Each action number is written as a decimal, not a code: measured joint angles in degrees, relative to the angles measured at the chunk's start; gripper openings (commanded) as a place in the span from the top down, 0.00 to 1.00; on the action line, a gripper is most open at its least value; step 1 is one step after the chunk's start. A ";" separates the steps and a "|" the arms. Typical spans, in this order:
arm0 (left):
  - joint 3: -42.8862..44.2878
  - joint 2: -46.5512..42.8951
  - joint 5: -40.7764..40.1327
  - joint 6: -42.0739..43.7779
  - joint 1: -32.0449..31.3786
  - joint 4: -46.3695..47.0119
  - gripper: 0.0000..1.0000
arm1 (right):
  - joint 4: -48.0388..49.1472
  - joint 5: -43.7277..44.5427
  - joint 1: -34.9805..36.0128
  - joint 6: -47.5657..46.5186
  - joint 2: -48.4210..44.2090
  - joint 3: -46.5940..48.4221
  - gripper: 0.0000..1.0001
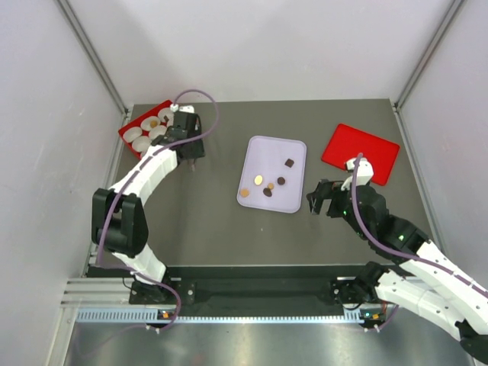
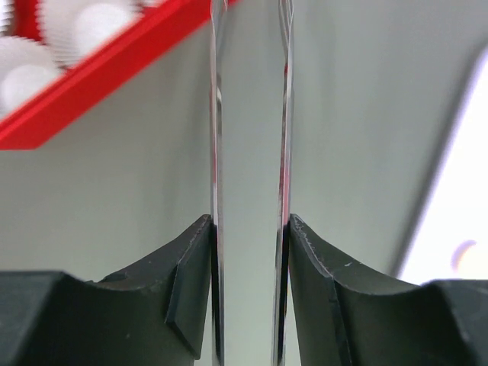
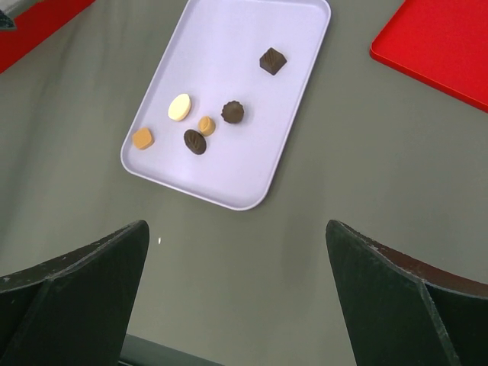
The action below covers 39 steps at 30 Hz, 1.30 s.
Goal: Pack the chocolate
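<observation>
Several chocolate pieces lie on a lilac tray (image 1: 259, 152): a dark square one (image 3: 272, 60), a dark round one (image 3: 232, 113), a dark oval one (image 3: 195, 142), a cream oval (image 3: 180, 107) and two caramel ones (image 3: 142, 138). One brown piece (image 1: 153, 122) sits in a paper cup in the red box (image 1: 134, 122). My left gripper (image 1: 190, 155) hovers just right of that box, shut on thin metal tweezers (image 2: 216, 152) whose blades run up between the jaws of this left gripper (image 2: 250, 229). My right gripper (image 1: 316, 200) stands open and holds nothing, right of the tray's near corner, also seen in its wrist view (image 3: 236, 229).
White paper cups (image 2: 84, 23) fill the red box (image 2: 99, 72) at the back left. A flat red lid (image 1: 360, 152) lies at the back right, right of the tray (image 3: 229, 183). Grey walls stand on three sides of the dark table.
</observation>
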 measured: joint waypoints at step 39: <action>-9.51 -11.37 3.08 -1.07 -32.00 -9.77 0.48 | -1.70 0.50 0.00 -0.02 -1.25 0.00 0.00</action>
